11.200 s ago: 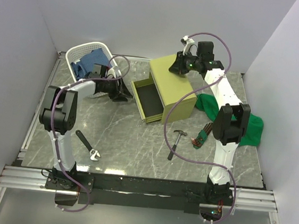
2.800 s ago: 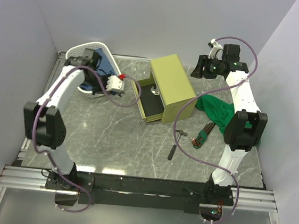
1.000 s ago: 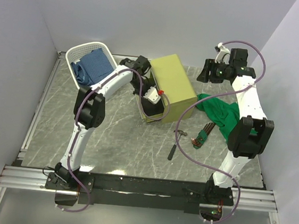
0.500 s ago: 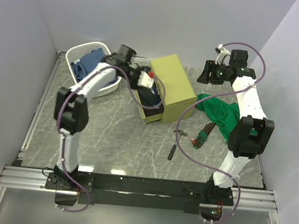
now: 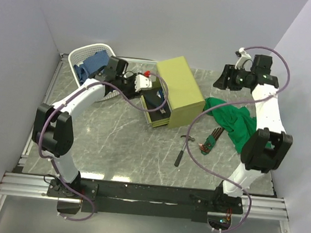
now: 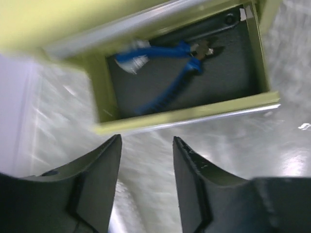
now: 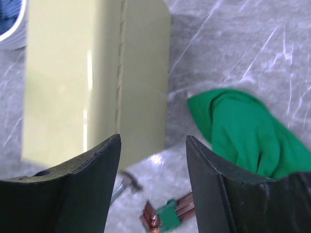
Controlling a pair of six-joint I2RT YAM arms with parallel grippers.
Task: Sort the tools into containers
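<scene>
The olive-green chest stands mid-table with its lower drawer pulled out. Blue-handled pliers lie inside the drawer and show as blue in the top view. My left gripper hovers over the drawer, open and empty. My right gripper is open and empty, raised behind the chest's right end. The black-handled hammer and the hex key set lie on the table right of the drawer. The hex key set also shows in the right wrist view.
The white lattice basket sits at the back left with a blue cloth in it. A green cloth lies right of the chest, beside the hex keys. Grey walls close in the table on three sides.
My left gripper has drawn back from the drawer toward the basket, leaving the pliers lying in it. My right gripper has shifted a little to the right.
</scene>
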